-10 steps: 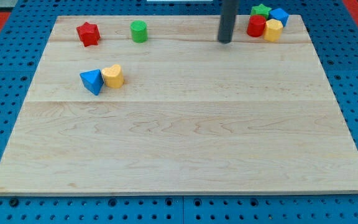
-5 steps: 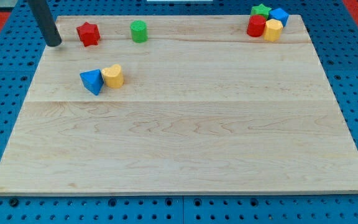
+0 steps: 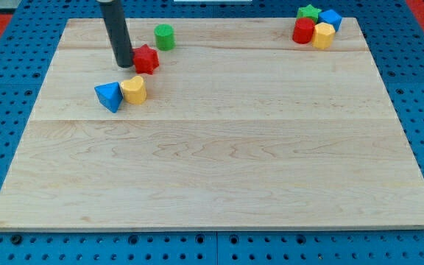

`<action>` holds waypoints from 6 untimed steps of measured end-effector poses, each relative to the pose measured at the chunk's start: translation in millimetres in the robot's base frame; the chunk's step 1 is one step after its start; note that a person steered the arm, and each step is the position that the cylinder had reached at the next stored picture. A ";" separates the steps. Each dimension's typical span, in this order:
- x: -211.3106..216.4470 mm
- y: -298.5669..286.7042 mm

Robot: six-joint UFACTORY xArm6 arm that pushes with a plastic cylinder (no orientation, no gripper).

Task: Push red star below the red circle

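The wooden board [image 3: 212,169] was bare across its near part. Farther back, on the view's left, a blue triangle block [image 3: 109,96] touched a yellow heart block [image 3: 133,89]. Just behind them sat the red star [image 3: 146,58]. My tip [image 3: 124,63] was touching the star's left side. There were no jaws to tell about, since the arm ended in a plain rod. A green round block [image 3: 164,36] stood just behind the star, a bit to its right.

Far off at the view's top right corner was the red circle [image 3: 303,31]. A yellow block [image 3: 323,34] touched it, and a green star [image 3: 309,12] and a blue block [image 3: 331,18] sat behind them.

The star was well apart from the circle, so most of the job looked undone. I think the push should go to the view's right, from the middle of the star's left side, so it would not spin off. It should pass in front of the green round block and stop just in front of the circle, without bumping the yellow block.
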State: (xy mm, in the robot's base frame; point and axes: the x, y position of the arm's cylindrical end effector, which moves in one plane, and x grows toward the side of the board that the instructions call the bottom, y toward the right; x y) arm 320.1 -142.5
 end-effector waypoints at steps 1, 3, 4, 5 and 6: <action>0.0 37.2; -26.8 58.4; -38.5 58.1; -53.1 74.4; -55.9 112.5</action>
State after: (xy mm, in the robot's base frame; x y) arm 264.2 -30.0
